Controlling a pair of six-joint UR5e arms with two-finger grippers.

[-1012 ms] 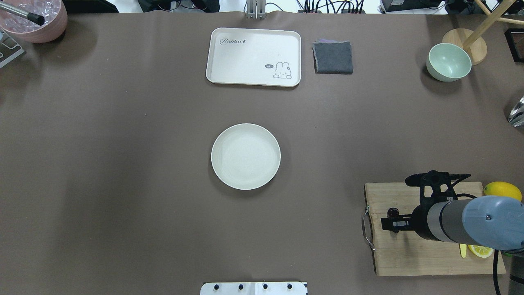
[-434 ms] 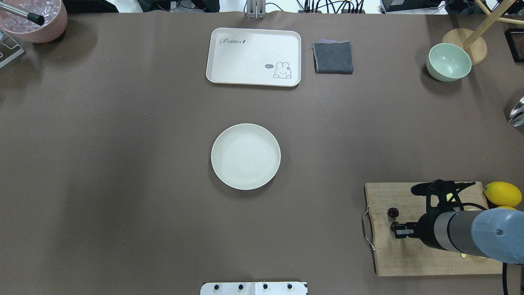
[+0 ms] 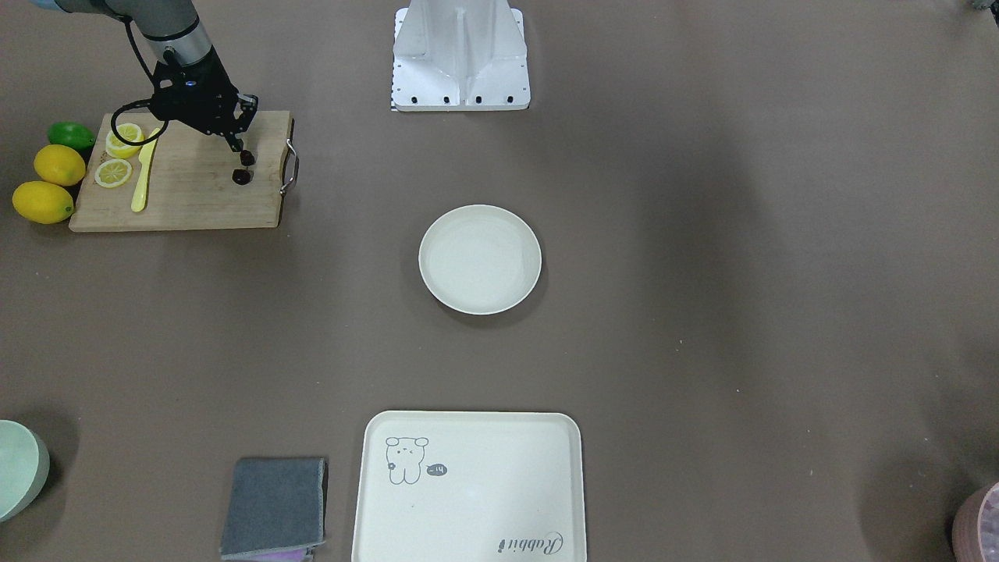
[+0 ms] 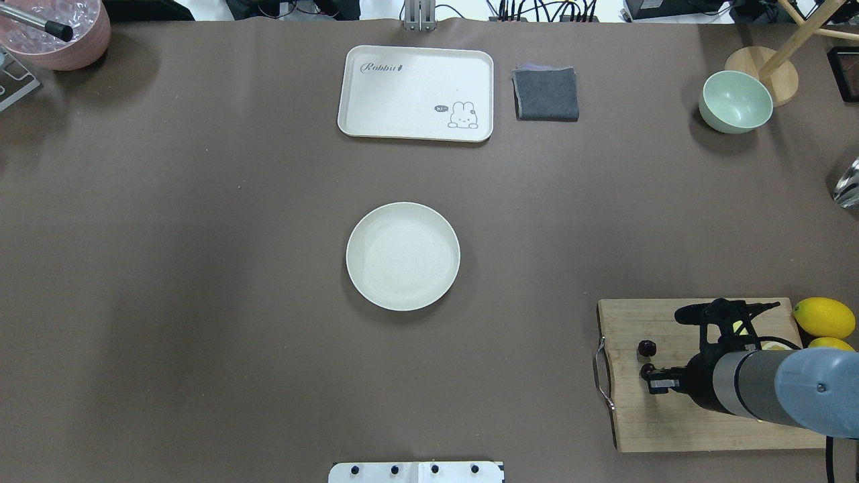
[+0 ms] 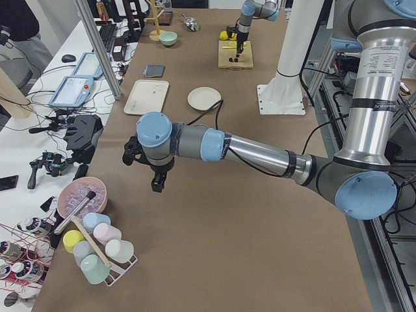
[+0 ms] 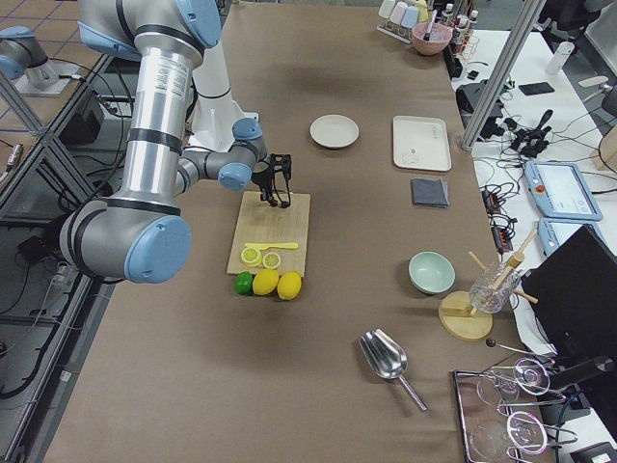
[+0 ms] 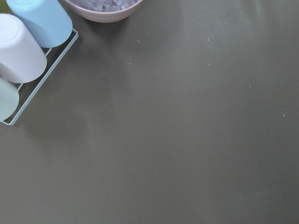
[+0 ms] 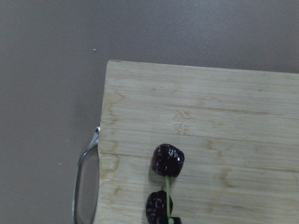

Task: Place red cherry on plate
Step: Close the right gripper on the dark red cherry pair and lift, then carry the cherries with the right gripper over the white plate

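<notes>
The red cherry (image 4: 646, 347) is a pair of tiny dark fruits on thin stems, lying near the handle end of a wooden cutting board (image 4: 671, 422) at the front right. In the right wrist view both fruits (image 8: 168, 159) rest on the wood, and a green stem runs down to a dark tip at the bottom edge. My right gripper (image 4: 655, 384) sits right beside the nearer fruit, its fingers narrow and together on the stem. The cream-white plate (image 4: 402, 256) stands bare at the table's middle, well left of the board. My left gripper (image 5: 156, 185) hangs over bare table at the far left; I cannot tell its state.
Whole lemons (image 4: 823, 316), lemon slices (image 3: 114, 172) and a yellow knife (image 3: 140, 179) sit at the board's far end. At the back stand the rabbit tray (image 4: 416, 92), a grey cloth (image 4: 545, 94) and a pale green bowl (image 4: 735, 102). A cup rack (image 7: 28, 51) lies off to one side of the left wrist.
My right gripper has closed on the stem of the pair. The far fruit has stayed where it was.
</notes>
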